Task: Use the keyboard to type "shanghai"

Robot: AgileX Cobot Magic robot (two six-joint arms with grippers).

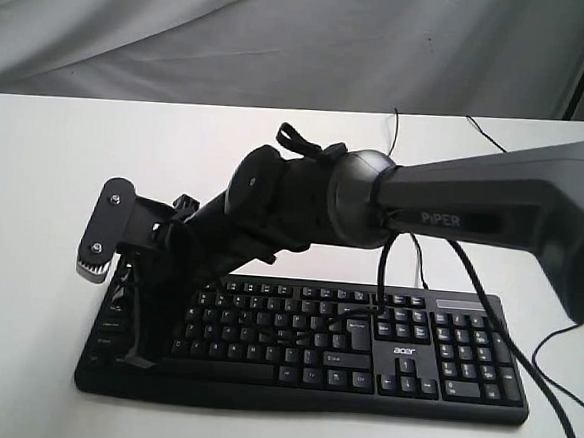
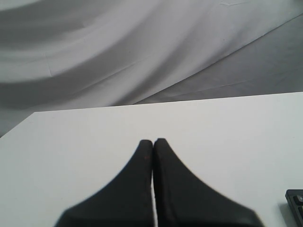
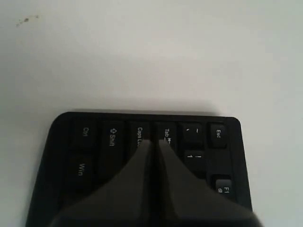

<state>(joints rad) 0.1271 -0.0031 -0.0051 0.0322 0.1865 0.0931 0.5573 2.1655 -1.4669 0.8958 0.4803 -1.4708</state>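
Progress untellable: no typed text visible. right end effector (image 3: 155, 140) narrow over Caps Lock (image 3: 140, 135) end of keyboard (image 1: 303, 350); left end effector (image 2: 152, 141) narrow, off keyboard.

I count one keyboard (image 1: 403, 350) on one white table (image 1: 32, 211). One arm (image 1: 493, 208) in exterior view. Two grippers across wrist views: left gripper (image 2: 152, 141), right gripper (image 3: 155, 140). Two fingers (image 2: 180, 189) apiece, four total. One grey cloth backdrop (image 1: 185, 31). Black cables (image 1: 488, 138) behind keyboard: at least two, exact number I can't tell.
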